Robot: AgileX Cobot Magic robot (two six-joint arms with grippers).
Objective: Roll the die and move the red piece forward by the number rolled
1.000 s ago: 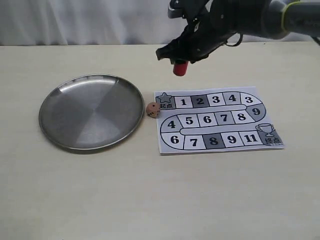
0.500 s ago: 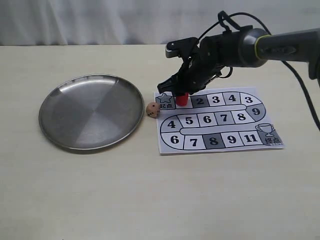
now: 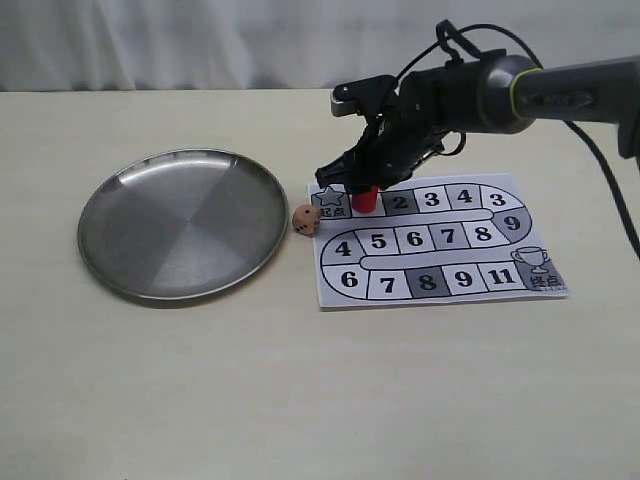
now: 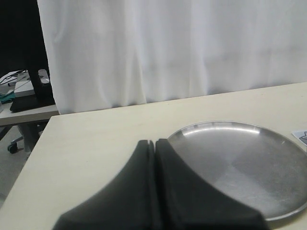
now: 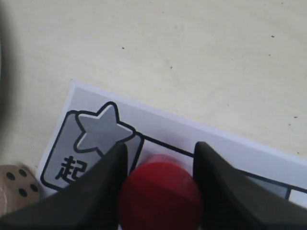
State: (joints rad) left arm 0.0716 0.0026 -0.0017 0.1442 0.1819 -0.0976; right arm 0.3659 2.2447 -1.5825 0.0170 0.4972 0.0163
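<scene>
The red piece [image 3: 365, 199] stands on square 1 of the paper board [image 3: 440, 262], just past the star start square. My right gripper [image 3: 362, 188] is low over it, one finger on each side, shut on it. In the right wrist view the red piece [image 5: 160, 194] fills the gap between the fingers of the right gripper [image 5: 160, 146]. The die [image 3: 306, 219] lies on the table between the plate and the board's left edge, and the right wrist view catches the die [image 5: 14, 190] at its edge. My left gripper [image 4: 155, 143] is shut and holds nothing.
A round steel plate [image 3: 180, 225] lies left of the board; the plate [image 4: 240, 163] is also beside the left gripper in the left wrist view. A white curtain hangs behind the table's far edge.
Two seconds ago the right gripper held the red piece in the air behind the board; it has come down and toward the front onto square 1. The die has not moved.
</scene>
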